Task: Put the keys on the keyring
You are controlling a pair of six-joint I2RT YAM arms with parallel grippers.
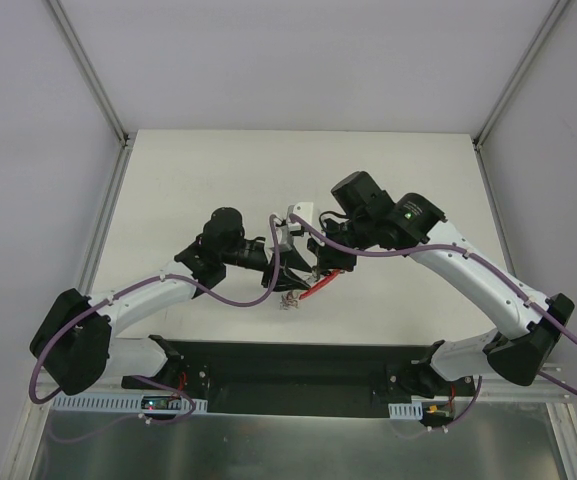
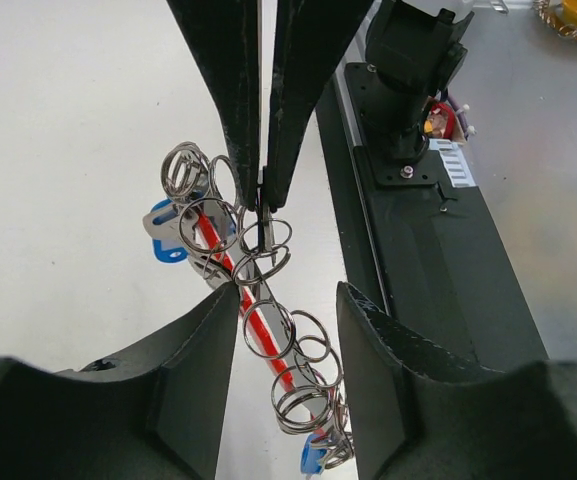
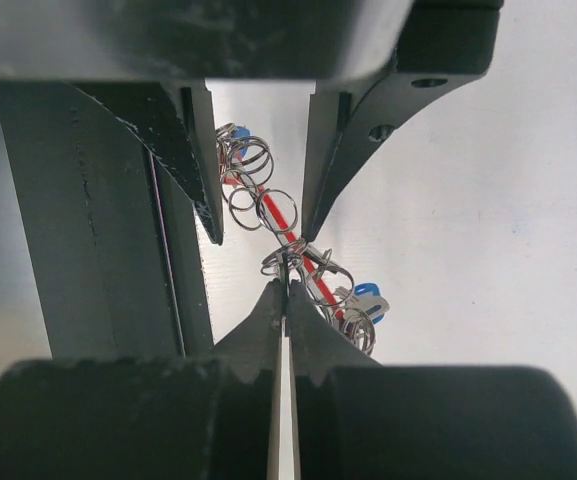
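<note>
Top view — we log keyring (image 1: 291, 297) high over table (image 1: 168, 180), near its front edge; left gripper (image 1: 276, 280) and right gripper (image 1: 308, 280) meet over it.
Left wrist: we note left fingers (image 2: 198, 380) apart, straddling keyring, nothing clamped; likely lining up second hold. Blue-headed keys (image 2: 168, 245) sit among rings.
Right wrist — right gripper clenched on one split ring (image 3: 286, 262); we judge this steadies keyring for threading.

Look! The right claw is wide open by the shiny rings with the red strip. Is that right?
Not quite. The right gripper is not wide open. Its jaws are shut, pinching one shiny ring of the keyring with the red strip. The right wrist view shows the two fingers pressed together on that ring.
</note>
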